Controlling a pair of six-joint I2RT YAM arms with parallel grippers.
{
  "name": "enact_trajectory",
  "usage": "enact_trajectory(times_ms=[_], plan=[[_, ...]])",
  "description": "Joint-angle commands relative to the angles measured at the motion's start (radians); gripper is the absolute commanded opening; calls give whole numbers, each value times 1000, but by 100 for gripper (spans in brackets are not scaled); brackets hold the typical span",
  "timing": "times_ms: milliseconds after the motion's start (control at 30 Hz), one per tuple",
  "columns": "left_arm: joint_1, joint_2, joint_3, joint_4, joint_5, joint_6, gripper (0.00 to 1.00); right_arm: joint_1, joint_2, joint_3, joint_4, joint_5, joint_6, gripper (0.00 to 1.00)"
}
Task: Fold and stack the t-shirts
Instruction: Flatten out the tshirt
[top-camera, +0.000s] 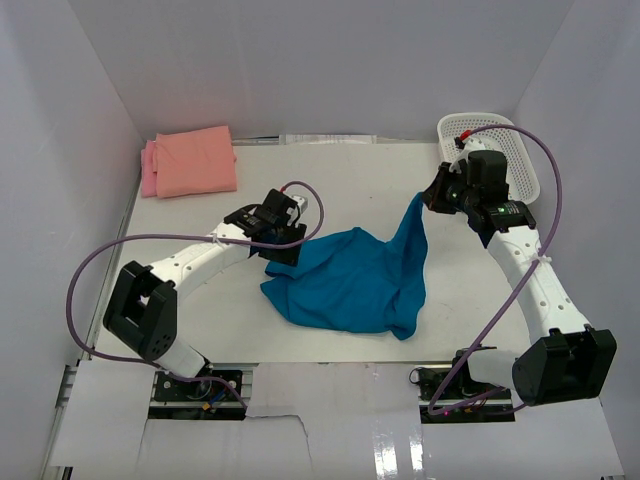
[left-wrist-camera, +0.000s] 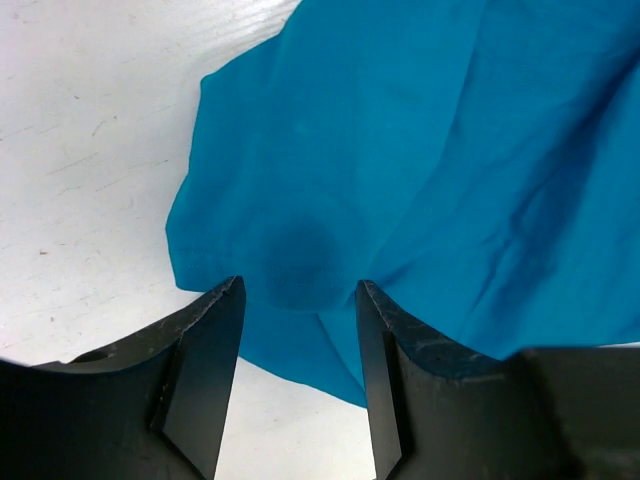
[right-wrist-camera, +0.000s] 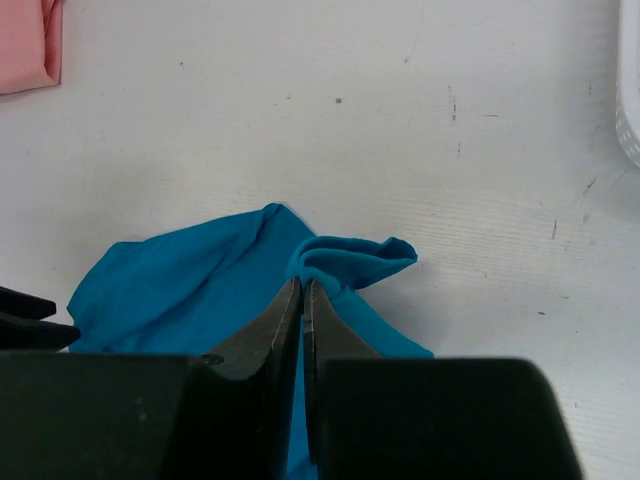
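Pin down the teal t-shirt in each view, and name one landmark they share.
Top external: teal t-shirt, table centre, one corner held up by the right hand.
Left wrist: fills the upper right.
Right wrist: lower left, pinched in the shut hand.
Shared landmark: the scuffed white table.

Far left on the counter (top-camera: 330, 180), the pink t-shirt (top-camera: 148, 172) is mostly hidden under the salmon t-shirt (top-camera: 197, 160). One edge of the teal t-shirt (top-camera: 350, 285) vanishes between the jaws of the right gripper (right-wrist-camera: 302, 288). The right wrist view cuts off the basket (right-wrist-camera: 630, 90).
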Motion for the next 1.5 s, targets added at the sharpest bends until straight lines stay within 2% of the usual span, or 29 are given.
enact_trajectory(times_ms=[0, 233, 467, 500, 600, 633, 700, 833, 933, 967, 1000, 1133, 1200, 1300, 1333, 1467], plan=[[-14, 8, -7, 16, 28, 15, 59, -2, -2, -6, 54, -13, -12, 8], [-39, 28, 8, -8, 105, -1, 59, -2, 7, -11, 56, -13, -13, 8], [-54, 85, 19, -28, 59, 1, 59, -2, 7, -9, 56, -12, -13, 8], [-54, 104, 34, -37, 18, -1, 59, -2, 7, -11, 56, -12, -15, 8], [-54, 132, 65, -51, -9, -5, 54, -1, 3, -14, 57, -2, -18, 8], [-54, 137, 74, -54, -21, -8, 46, -2, 3, -14, 57, -5, -19, 8], [-54, 157, 105, -65, -26, -8, 39, -2, -1, -14, 56, -9, -19, 8], [-54, 178, 149, -79, -67, -16, 35, -2, -10, -16, 56, -9, -21, 8], [-54, 168, 168, -79, -70, -18, 24, -2, -13, -19, 57, -6, -22, 8], [-54, 164, 175, -79, -70, -18, 12, -2, -14, -19, 56, -7, -22, 8], [-54, 160, 187, -85, -72, -16, 6, -2, -11, -19, 56, -10, -22, 8], [-36, 155, 236, -100, -20, -19, 5, -2, -8, -20, 59, -18, -22, 8], [-10, 160, 253, -100, 89, -27, 8, -2, -8, -19, 59, -19, -22, 8], [75, 178, 284, -99, 164, -53, 8, -2, -8, -20, 57, -24, -22, 8], [125, 183, 293, -94, 177, -62, 8, -2, -11, -22, 57, -25, -22, 8], [200, 223, 322, -73, 162, -88, 12, -2, -14, -26, 57, -32, -22, 8]])
